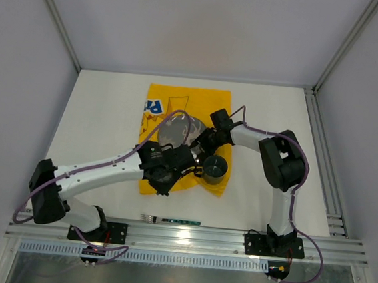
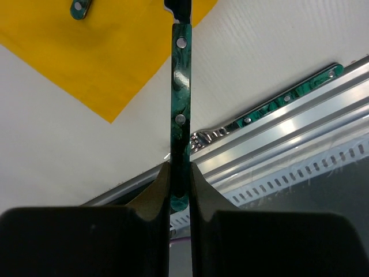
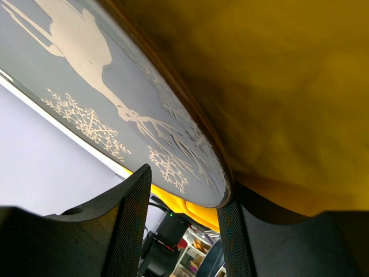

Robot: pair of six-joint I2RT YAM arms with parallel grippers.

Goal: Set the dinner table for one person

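Dinner table (image 1: 104, 120): white tabletop carrying every item listed below; setting for one person partly laid.

- Yellow cloth (image 1: 160, 95): spread flat at the middle of the tabletop as the place mat. Judged done.
- Plate (image 1: 173, 132): grey, with a white deer and snowflake print, over the far half of the cloth. The right hand (image 3: 184, 187) has a finger on either side of its rim; whether they pinch it or merely straddle it cannot be told. Placement judged unfinished.
- Cup (image 1: 214, 169): dark green, upright on the right part of the cloth, just beside the plate. No hand on it. Judged placed.
- Green-handled utensil (image 2: 180, 86): riveted marbled handle clamped between the closed fingers of the left hand (image 2: 180, 170), held above the near corner of the cloth. Its working end is out of view, so its type is unclear. Not yet laid down.
- Fork (image 1: 168, 219): matching green handle, lying at the near edge of the tabletop along the metal rail (image 1: 219, 241), well apart from the cloth. Not yet brought to the setting.
- Handle tip (image 2: 81, 8): green, lying on the cloth; the rest is cut off.

Remaining, by judgement: settle the plate, lay the held utensil, fetch the fork.
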